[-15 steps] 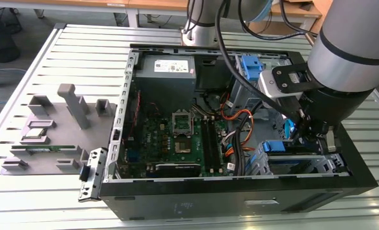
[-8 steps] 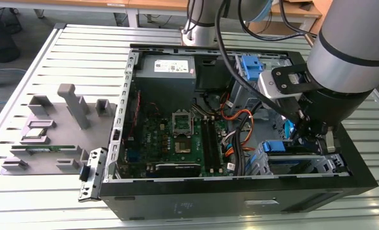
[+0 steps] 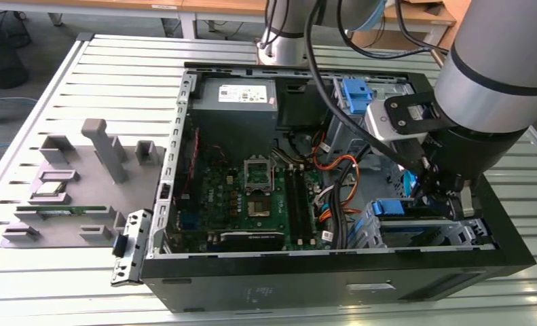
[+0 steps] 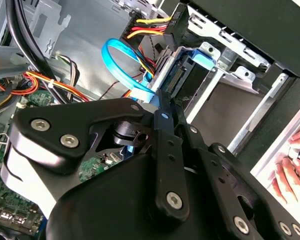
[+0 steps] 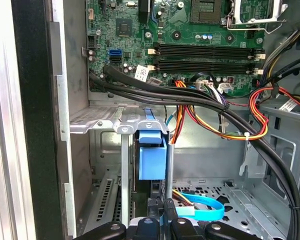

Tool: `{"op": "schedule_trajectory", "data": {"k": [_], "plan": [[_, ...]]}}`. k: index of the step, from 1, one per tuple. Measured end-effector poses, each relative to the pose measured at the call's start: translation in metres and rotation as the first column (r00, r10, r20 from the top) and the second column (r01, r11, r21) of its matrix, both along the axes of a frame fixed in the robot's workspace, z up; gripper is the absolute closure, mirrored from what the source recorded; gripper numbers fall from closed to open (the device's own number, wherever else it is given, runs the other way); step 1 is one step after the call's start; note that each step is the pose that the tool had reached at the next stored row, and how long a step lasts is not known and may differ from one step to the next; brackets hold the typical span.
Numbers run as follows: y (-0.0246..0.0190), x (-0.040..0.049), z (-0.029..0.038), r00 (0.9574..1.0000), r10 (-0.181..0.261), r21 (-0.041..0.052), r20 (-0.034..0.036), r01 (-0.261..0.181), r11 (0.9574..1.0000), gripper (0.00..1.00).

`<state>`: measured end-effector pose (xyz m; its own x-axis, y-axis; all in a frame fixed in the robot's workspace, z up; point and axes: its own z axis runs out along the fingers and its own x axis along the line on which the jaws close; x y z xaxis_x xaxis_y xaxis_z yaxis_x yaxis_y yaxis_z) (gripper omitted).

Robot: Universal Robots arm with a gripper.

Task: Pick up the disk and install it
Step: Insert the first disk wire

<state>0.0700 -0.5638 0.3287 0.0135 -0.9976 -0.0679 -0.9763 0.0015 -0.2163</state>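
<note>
The disk (image 5: pixel 152 155) stands on edge in the drive cage (image 5: pixel 105 120) at the case's front corner, its blue plastic rail facing out. In the exterior view the disk (image 3: pixel 390 208) sits at the right end of the open case, just beside my gripper (image 3: pixel 438 204). My gripper (image 5: pixel 163 216) has its fingers closed together, with the tips at the disk's rear edge. The disk's connector edge (image 4: pixel 182 80) lies just beyond my gripper (image 4: pixel 159 102). A light blue data cable (image 4: pixel 117 62) ends right by the tips; whether they pinch it I cannot tell.
Thick black cables (image 5: pixel 190 97) and orange-yellow power wires (image 5: pixel 260 107) cross between the cage and the motherboard (image 3: pixel 250 197). A bare blue bracket (image 3: pixel 354 92) sits in the upper bay, near the power supply (image 3: pixel 236 95). A person's hand (image 4: pixel 290 172) rests outside the case.
</note>
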Motion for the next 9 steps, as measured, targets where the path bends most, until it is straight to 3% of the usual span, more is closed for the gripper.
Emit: {"op": "schedule_trajectory", "data": {"k": [9], "plan": [[-0.0001,0.0,-0.0023,1.0,0.0,-0.0002,0.0,0.0,1.0,0.84]]}}
